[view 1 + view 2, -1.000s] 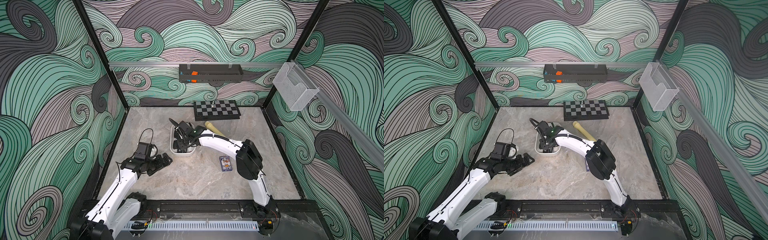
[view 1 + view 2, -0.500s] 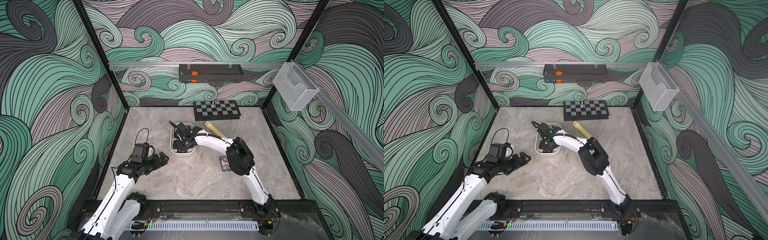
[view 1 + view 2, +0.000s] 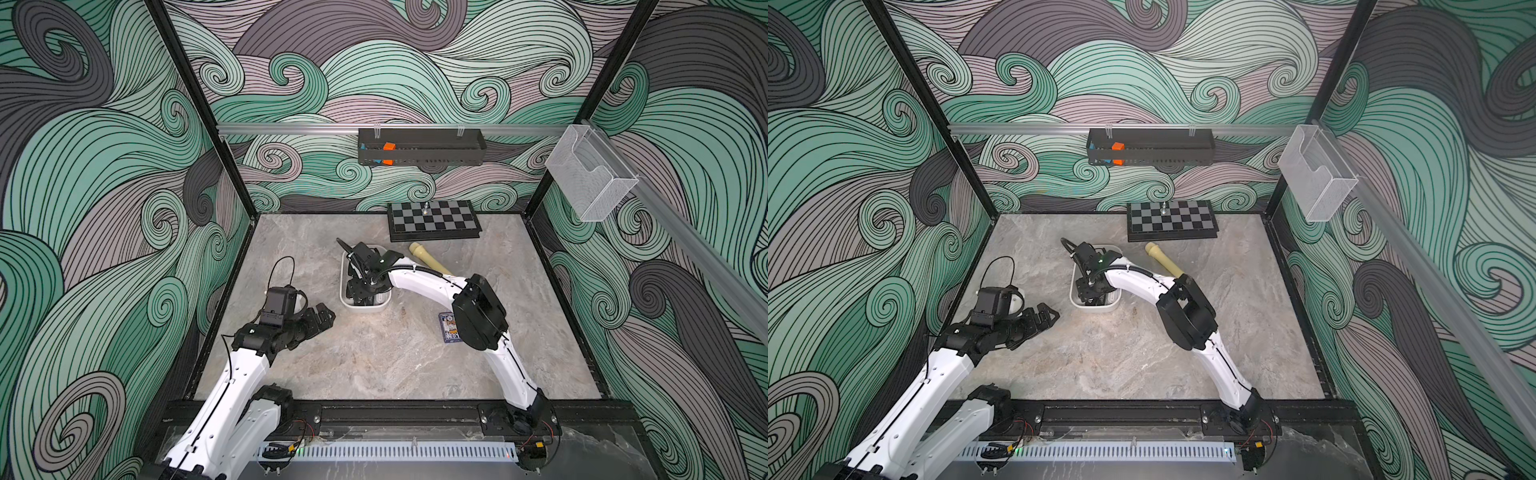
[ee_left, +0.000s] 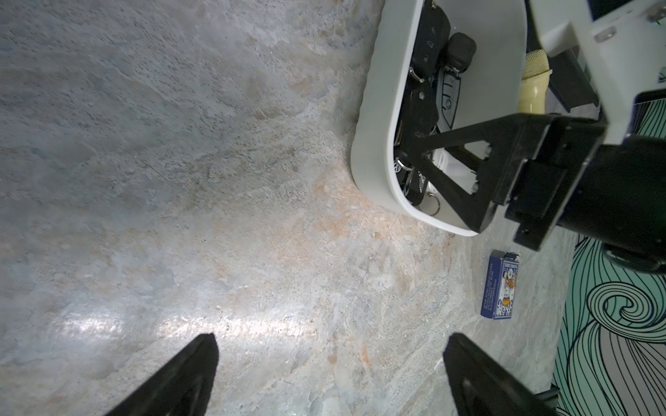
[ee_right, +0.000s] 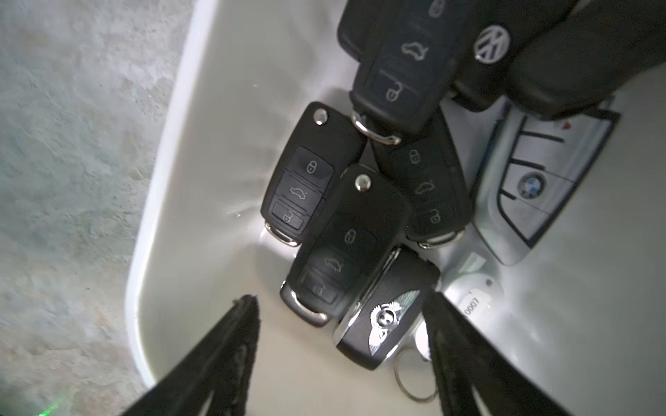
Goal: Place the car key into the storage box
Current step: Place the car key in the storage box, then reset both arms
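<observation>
Reaching into the box (image 5: 173, 201), the right gripper (image 5: 340, 299) stands with jaws parted and grips nothing; the key (image 5: 382, 317) with the winged badge lies loose between them on the box floor, against other keys (image 5: 313, 180). Beside the box the left gripper (image 4: 331, 338) gapes wide, empty

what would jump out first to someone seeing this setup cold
The swirling green and grey wave walls around the whole cell hit first. Next is the white storage box near the middle of the table, piled with car keys, with the right claw open over them. The left claw hovers open beside the box.
</observation>
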